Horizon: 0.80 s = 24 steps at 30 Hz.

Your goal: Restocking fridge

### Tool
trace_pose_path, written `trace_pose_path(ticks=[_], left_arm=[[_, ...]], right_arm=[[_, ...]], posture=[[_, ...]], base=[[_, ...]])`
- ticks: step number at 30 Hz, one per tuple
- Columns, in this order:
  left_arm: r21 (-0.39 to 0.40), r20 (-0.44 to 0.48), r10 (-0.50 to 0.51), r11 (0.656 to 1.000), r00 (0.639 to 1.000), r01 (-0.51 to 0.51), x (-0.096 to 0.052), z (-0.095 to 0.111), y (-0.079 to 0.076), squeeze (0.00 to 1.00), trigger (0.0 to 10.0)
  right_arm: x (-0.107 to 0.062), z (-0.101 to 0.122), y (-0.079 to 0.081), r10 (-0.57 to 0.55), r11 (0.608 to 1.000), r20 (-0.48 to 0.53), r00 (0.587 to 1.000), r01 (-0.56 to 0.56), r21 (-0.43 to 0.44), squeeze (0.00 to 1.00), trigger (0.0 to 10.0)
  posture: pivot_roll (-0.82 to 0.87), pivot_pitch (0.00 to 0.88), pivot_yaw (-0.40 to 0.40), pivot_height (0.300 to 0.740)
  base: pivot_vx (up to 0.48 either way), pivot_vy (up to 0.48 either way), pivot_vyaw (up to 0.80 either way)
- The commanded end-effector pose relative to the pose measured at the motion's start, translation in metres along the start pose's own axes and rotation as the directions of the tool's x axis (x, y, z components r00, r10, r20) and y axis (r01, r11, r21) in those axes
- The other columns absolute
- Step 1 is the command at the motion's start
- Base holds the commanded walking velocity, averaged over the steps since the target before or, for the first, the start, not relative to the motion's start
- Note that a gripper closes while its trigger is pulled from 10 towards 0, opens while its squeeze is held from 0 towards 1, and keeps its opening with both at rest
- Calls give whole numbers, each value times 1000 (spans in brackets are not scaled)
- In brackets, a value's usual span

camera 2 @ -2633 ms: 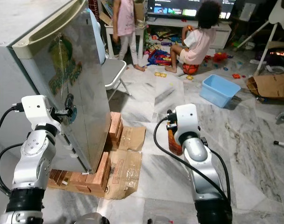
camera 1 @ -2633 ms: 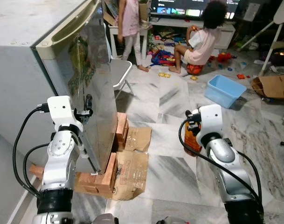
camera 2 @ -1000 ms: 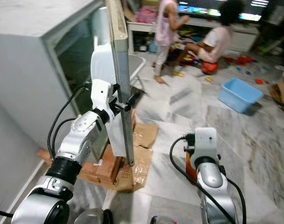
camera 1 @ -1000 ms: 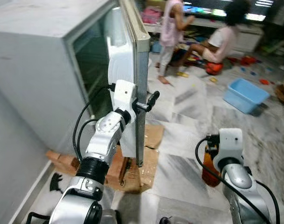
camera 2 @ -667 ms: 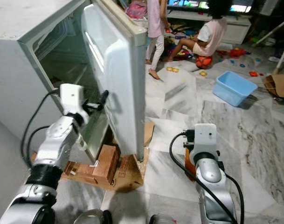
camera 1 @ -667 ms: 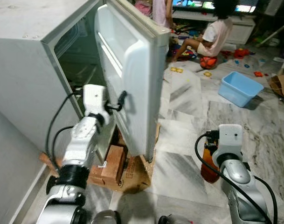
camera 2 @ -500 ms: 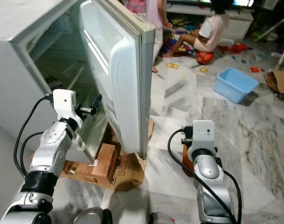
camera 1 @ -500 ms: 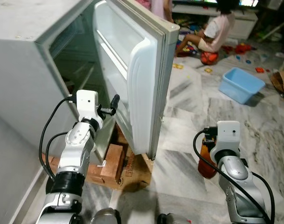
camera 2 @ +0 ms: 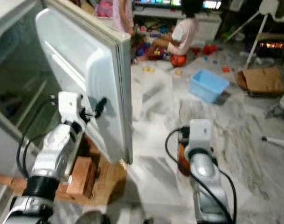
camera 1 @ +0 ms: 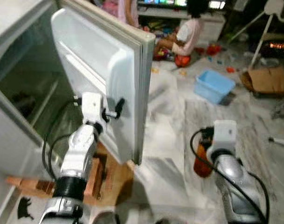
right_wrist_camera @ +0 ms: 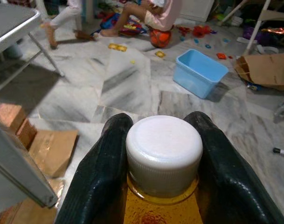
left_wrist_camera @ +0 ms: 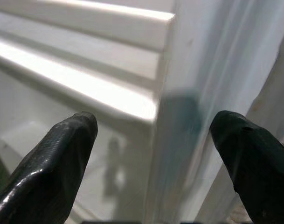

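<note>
The left gripper (left_wrist_camera: 153,135), fingers spread, pushes the fridge door (camera 1: 104,79) — best swing it fully open; the right gripper (right_wrist_camera: 162,140) grips the bottle (right_wrist_camera: 163,154).

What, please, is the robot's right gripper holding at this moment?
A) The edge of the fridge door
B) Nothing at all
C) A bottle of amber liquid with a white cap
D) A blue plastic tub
C: in the right wrist view the right gripper has its two black fingers closed on either side of the bottle, just below its white cap.
</note>
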<state>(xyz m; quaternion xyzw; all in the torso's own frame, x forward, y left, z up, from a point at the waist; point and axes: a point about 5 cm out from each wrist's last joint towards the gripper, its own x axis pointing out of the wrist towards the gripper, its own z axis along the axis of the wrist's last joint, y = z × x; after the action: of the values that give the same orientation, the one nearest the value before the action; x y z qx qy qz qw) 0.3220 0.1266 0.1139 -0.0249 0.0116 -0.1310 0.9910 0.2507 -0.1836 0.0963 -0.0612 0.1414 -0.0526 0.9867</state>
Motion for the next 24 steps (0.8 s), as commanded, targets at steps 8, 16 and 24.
trace_pose_path(ticks=[8,16,24], left_arm=[[9,-10,-108,994,994,108,14,7,-31,0,10000],[41,-4,-148,988,989,148,23,10,-51,0,10000],[56,17,-25,998,1000,24,9,7,-28,0,10000]], right_arm=[[3,4,-8,-45,999,18,999,45,-6,0,10000],[2,3,-8,-59,998,21,998,59,-5,0,10000],[5,5,-9,-70,998,30,997,69,7,0,10000]], posture=[[-1,0,-3,740],[-11,0,6,740],[-5,0,5,740]], base=[[378,0,0],[233,0,0],[0,0,0]])
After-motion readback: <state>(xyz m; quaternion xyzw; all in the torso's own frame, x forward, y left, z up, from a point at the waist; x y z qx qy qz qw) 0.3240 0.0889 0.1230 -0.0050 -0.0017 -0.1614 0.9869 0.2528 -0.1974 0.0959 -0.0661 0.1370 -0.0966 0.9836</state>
